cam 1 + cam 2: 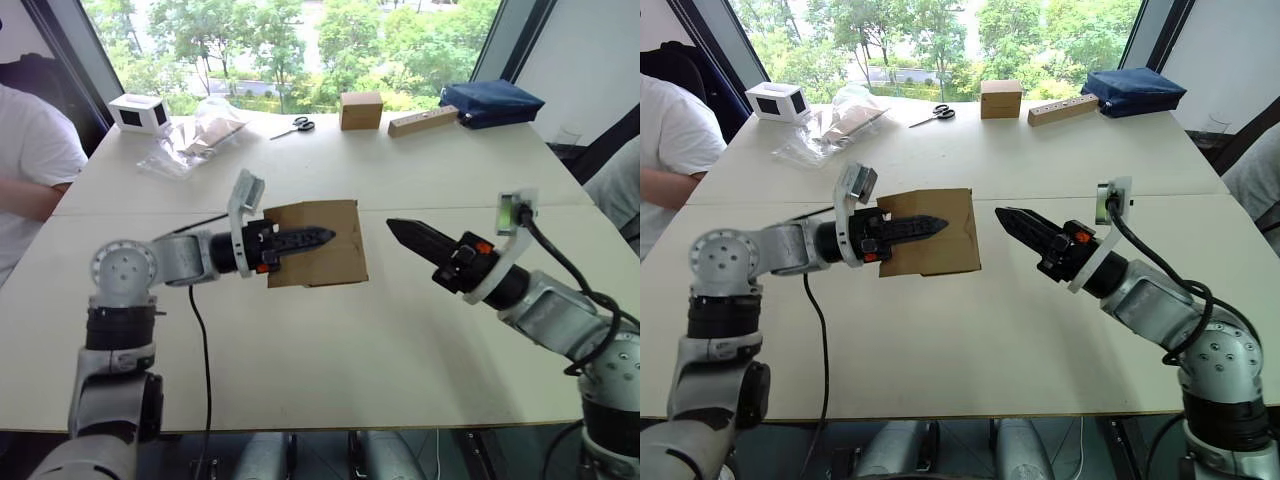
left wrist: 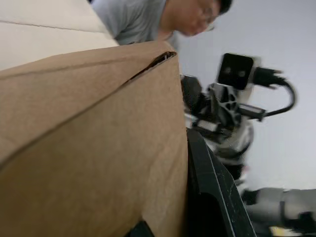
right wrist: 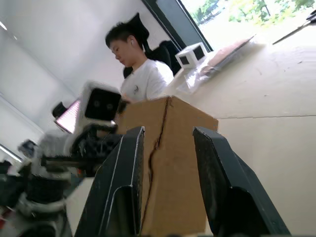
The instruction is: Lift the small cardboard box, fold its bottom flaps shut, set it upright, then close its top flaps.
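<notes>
Brown corrugated cardboard, plain and unprinted: the small cardboard box (image 1: 318, 243) is held up by our left gripper above the middle of the counter (image 1: 330, 350), and we take it as our landmark. Our left gripper (image 1: 312, 238) lies across its top from the left side; in the left wrist view one black finger (image 2: 212, 192) runs down along a box wall, and we judge the fingers to be clamped on that panel, though the second finger is hidden. Our right gripper (image 1: 1015, 222) is just beside the box's right side, apart from it, tips aimed at it; the right wrist view shows its fingers (image 3: 121, 192) spread moderately, with the box's seam between them.

We expect the box to be very light and fairly stiff along its creased edges, while its flaps and thin walls will flex or crumple under a hard pinch. A hold on a wall close to a corner should serve best, keeping the flaps free to fold.

Well behind the box stand a tan carton (image 1: 361, 110), scissors (image 1: 296, 126) and a white box (image 1: 139, 113). A person's arm (image 1: 30, 195) rests left of it.
</notes>
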Tool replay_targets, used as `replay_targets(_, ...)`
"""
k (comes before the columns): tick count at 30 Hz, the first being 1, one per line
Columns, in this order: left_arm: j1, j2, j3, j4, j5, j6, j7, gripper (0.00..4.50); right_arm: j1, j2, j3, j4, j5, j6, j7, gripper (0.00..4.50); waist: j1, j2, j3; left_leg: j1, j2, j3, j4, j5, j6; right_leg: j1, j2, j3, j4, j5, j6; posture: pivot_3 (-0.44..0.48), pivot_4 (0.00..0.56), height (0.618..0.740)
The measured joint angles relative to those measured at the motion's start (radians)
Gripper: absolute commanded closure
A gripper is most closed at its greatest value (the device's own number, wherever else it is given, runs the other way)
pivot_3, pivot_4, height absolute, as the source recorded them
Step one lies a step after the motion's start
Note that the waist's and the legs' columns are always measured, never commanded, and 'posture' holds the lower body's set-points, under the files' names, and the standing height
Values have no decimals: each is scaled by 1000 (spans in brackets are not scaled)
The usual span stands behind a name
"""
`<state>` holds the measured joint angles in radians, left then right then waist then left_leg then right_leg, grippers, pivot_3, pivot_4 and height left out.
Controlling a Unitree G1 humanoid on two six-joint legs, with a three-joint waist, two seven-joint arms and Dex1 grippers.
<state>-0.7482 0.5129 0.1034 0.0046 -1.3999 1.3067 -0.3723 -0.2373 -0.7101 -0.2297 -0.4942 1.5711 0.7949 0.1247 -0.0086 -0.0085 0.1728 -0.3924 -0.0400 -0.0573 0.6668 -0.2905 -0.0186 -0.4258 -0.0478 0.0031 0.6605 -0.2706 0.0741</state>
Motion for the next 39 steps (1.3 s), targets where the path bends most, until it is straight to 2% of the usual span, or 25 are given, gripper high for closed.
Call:
replay_targets(3, -182, 103, -172, -5, 221, -12, -88, 4500, 6, -100, -9, -3, -106, 25, 110, 2927, 0, -1, 0, 0, 0, 0, 0, 0, 1, 1, 1, 0, -2, 0, 0, 0, 150, 740)
replay_targets(5, -282, 189, -333, -40, 358, -49, -245, 4500, 28, -202, 29, -14, -265, 13, 213, 2927, -2, 0, 0, 0, -1, 1, -2, -1, 2, 1, 2, 0, -4, 0, 0, 0, 150, 740)
replay_targets(6, -303, 206, -373, -52, 392, -64, -289, 4500, 33, -222, 42, -14, -310, 9, 238, 2927, -3, 0, 0, 0, 0, 1, -2, -1, 2, 2, 3, 0, -5, 0, 0, 0, 150, 740)
replay_targets(7, -357, 241, -504, -63, 512, -145, -411, 4500, 40, -244, 66, -9, -400, -9, 288, 2927, -4, 0, 0, 0, 0, 1, -2, -1, 2, 2, 3, 0, -6, 0, 0, 0, 150, 740)
replay_targets(9, -435, 250, -700, -54, 705, -285, -575, 4500, 32, -242, 88, 18, -474, -28, 341, 2927, -2, 0, 0, 0, 0, 2, -2, -1, 2, 3, 2, 1, -7, 0, 0, 0, 150, 740)
replay_targets(12, -504, 206, -879, 26, 914, -442, -736, 4500, 3, -203, 83, 42, -500, -38, 368, 2927, -1, 0, 1, 0, 0, 2, -2, -1, 2, 2, 1, 1, -7, 0, 0, 0, 150, 740)
replay_targets(15, -570, 141, -993, 99, 1078, -547, -866, 3671, 0, -177, 75, 39, -521, -40, 381, 2943, 0, 0, 1, -1, 1, 1, -2, -2, 4, 2, 2, 1, -8, 0, 0, 0, 150, 740)
replay_targets(20, -626, 15, -1000, 163, 1184, -598, -949, 1718, 9, -131, 61, 19, -548, -38, 368, 2943, 1, -1, 1, -4, 0, 1, 0, -3, 5, 1, 1, 1, -8, 0, 1, 0, 150, 740)
replay_targets(23, -648, -23, -971, 168, 1184, -501, -980, 422, 38, -118, 54, -15, -548, -33, 352, 2943, -3, 0, 2, -3, 1, 1, 0, -3, 5, 1, 1, 1, -7, 0, 1, 0, 150, 740)
replay_targets(24, -655, -28, -955, 163, 1176, -461, -985, 148, 42, -112, 53, -20, -548, -30, 348, 2943, -5, 0, 2, -3, 1, 1, 0, -3, 5, 1, 2, 1, -7, 0, 1, 0, 150, 740)
replay_targets(25, -665, -26, -937, 150, 1168, -423, -997, 60, 48, -108, 51, -27, -548, -26, 343, 2943, -6, 0, 2, -3, 1, 1, 0, -3, 5, 1, 2, 1, -7, 0, 1, 0, 150, 740)
replay_targets(28, -712, 0, -854, 118, 1127, -333, -1038, 60, 54, -97, 39, -37, -547, -15, 329, 2943, -6, 0, 2, -2, 1, 1, 0, -3, 5, 1, 2, 1, -6, 0, 1, 0, 150, 740)
replay_targets(30, -729, 49, -768, 114, 1099, -305, -1056, 60, 65, -95, 28, -51, -546, -11, 324, 2943, -7, 1, 2, -2, 1, 1, 0, -3, 5, 1, 2, 1, -6, 0, 1, 0, 150, 740)
replay_targets(31, -729, 68, -731, 119, 1088, -295, -1061, 294, 66, -95, 23, -52, -546, -9, 324, 2943, -7, 1, 2, -2, 1, 1, 0, -3, 5, 1, 2, 1, -6, 0, 1, 0, 150, 740)
replay_targets(34, -683, 143, -602, 115, 1046, -270, -1057, 1173, 68, -95, 15, -52, -552, -7, 325, 2943, -6, 1, 2, -1, 1, 1, 0, -3, 5, 1, 2, 1, -4, 0, 1, 0, 150, 740)
replay_targets(38, -514, 199, -458, 77, 991, -203, -993, 3084, 58, -93, 20, -38, -604, -21, 341, 2943, -4, 1, 2, -1, 1, 1, 1, -3, 5, 1, 1, 1, -3, 0, 1, 0, 150, 740)
replay_targets(39, -455, 213, -418, 65, 974, -186, -968, 3516, 53, -93, 22, -23, -628, -29, 345, 3186, -4, 1, 2, -1, 1, 1, 1, -3, 5, 1, 1, 1, -3, 0, 1, 0, 150, 740)
